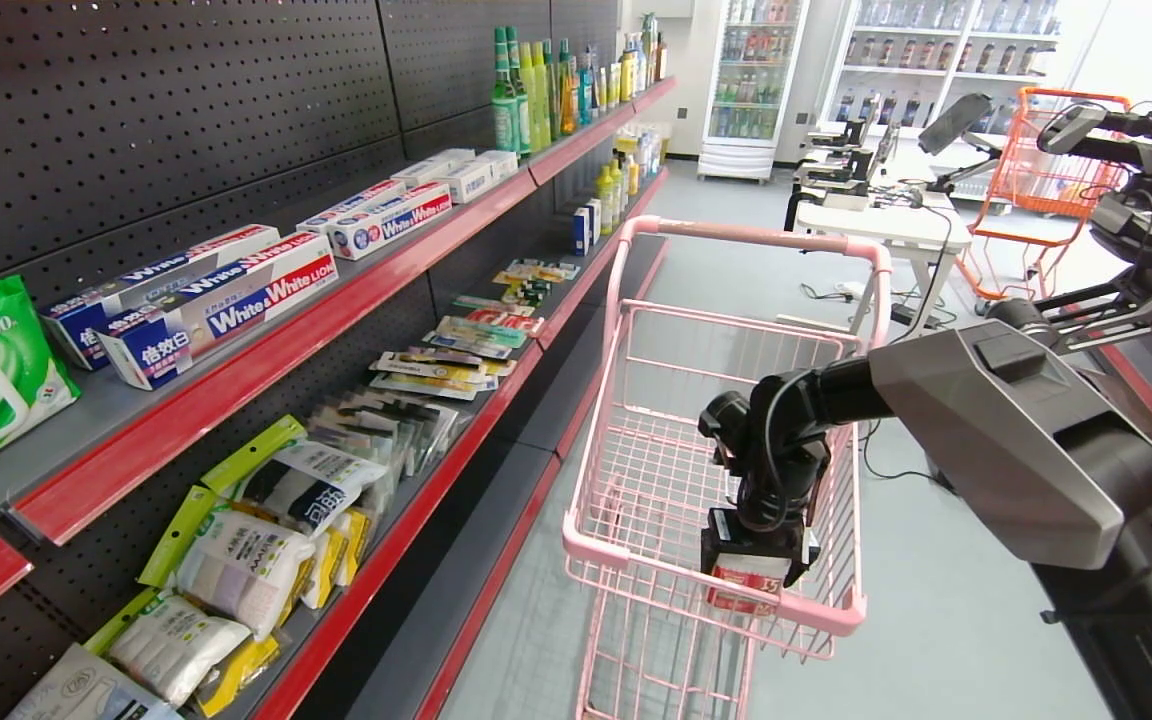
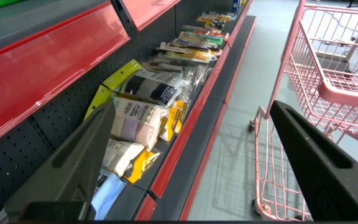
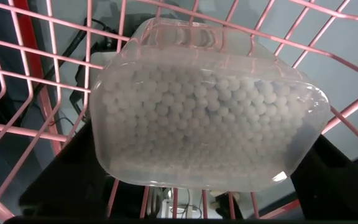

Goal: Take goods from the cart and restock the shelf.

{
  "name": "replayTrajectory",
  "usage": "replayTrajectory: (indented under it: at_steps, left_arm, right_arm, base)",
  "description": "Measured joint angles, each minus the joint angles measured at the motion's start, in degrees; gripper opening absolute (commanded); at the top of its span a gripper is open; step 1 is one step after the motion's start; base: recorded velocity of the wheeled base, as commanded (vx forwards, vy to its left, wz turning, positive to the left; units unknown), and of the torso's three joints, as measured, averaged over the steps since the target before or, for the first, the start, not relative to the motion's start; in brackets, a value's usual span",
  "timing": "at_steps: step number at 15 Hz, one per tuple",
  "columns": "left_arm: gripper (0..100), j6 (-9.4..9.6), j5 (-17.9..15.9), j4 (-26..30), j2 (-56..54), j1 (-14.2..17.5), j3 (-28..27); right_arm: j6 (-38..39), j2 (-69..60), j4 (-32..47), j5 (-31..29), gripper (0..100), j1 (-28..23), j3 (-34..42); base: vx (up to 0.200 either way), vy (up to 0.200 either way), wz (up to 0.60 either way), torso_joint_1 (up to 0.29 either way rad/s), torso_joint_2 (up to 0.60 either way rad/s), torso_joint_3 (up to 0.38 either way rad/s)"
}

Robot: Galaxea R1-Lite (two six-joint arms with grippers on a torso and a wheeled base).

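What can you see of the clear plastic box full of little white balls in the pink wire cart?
The clear plastic box is a rounded rectangular tub with frosted see-through walls, packed with small white tips or beads. The head view shows a red and white label on it. It sits between the dark fingers of the right gripper, inside the pink wire cart, at the basket's end nearest the robot. Pink wires cross behind it; whether it rests on them I cannot tell.
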Motion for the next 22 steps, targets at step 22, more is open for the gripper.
replayTrajectory:
  at_steps: [22]
  left_arm:
    - [100, 0.00, 0.02, 0.00, 0.00, 0.00, 0.00]
  right_arm:
    - [-12.04, -13.42, -18.55, -5.24, 0, -2.95, 10.73]
  base:
    - [0.000, 0.000, 0.00, 0.000, 0.00, 0.000]
